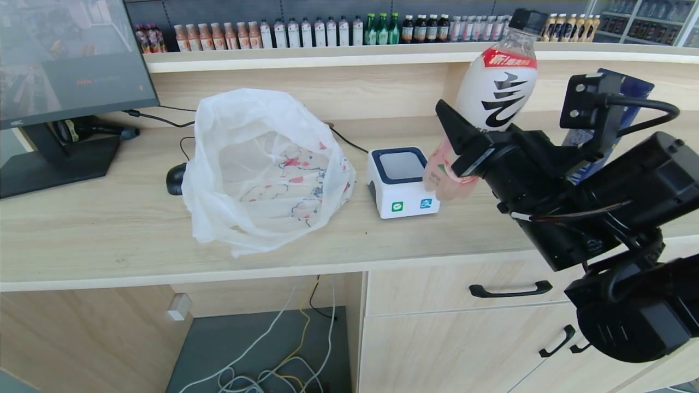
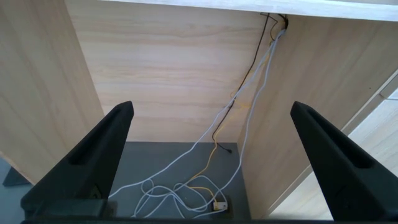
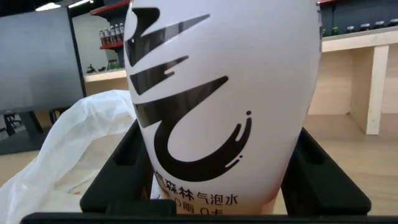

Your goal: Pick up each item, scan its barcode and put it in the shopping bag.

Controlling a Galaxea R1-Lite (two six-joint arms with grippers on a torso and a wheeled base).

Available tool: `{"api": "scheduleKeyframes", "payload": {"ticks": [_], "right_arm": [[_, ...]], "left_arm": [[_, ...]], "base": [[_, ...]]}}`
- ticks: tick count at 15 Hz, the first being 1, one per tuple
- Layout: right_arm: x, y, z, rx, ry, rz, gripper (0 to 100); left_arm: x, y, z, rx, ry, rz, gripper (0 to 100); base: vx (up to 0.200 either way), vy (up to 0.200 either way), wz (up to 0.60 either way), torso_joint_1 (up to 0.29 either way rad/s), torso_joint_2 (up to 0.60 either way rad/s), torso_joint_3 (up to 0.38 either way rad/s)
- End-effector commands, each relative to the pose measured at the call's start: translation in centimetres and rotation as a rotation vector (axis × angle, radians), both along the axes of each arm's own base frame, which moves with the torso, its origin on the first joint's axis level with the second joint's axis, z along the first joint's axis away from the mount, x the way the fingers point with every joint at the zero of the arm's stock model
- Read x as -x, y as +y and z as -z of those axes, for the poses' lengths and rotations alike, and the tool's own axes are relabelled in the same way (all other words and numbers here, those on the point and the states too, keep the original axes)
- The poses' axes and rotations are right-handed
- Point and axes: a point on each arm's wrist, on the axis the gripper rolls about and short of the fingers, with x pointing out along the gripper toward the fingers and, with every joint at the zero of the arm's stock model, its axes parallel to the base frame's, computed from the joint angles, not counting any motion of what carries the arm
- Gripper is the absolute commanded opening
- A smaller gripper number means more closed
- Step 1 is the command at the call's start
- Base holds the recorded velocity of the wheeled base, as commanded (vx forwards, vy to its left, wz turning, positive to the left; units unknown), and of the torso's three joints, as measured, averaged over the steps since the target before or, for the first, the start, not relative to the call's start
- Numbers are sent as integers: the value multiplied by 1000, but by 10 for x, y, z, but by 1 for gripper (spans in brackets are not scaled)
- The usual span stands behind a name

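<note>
Right jaws around bottle, beside scanner edge.

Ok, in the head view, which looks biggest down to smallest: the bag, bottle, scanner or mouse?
1. shopping bag
2. bottle, though nearer the camera
3. scanner
4. mouse

Table, light wood: a bare strip runs along its front edge.
White thin plastic shopping bag with red and blue print: mouth gapes upward, open to entry from above.
Black computer mouse: just beside the bag's left side.
White square scanner with dark blue rim: near the bag's right, narrow gap between.
Pink-and-white plastic bottle: hangs tilted at the scanner's right side.
Dark monitor on black stand: blocks the far left.
Raised wooden ledge: walls the back.
</note>
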Motion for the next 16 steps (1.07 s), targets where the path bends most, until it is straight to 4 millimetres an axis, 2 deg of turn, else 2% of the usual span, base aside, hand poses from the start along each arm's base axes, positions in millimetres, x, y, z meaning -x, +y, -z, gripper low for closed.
{"api": "scheduleKeyframes", "payload": {"ticks": [1, 4, 6, 11, 16], "right_arm": [[-15, 11, -22, -66, -7, -50, 0], [-29, 21, -38, -140, 23, -103, 0], [-32, 23, -38, -160, 54, -125, 0], [-32, 41, -59, -263, 118, -220, 0], [-36, 48, -71, -461, 258, -200, 0]], "left_arm": [[0, 0, 0, 2, 0, -1, 100], [0, 0, 0, 2, 0, -1, 100], [0, 0, 0, 0, 0, -1, 100], [0, 0, 0, 0, 0, -1, 100], [0, 0, 0, 0, 0, -1, 100]], "base": [[0, 0, 0, 0, 0, 0], [0, 0, 0, 0, 0, 0], [0, 0, 0, 0, 0, 0], [0, 0, 0, 0, 0, 0], [0, 0, 0, 0, 0, 0]]}}
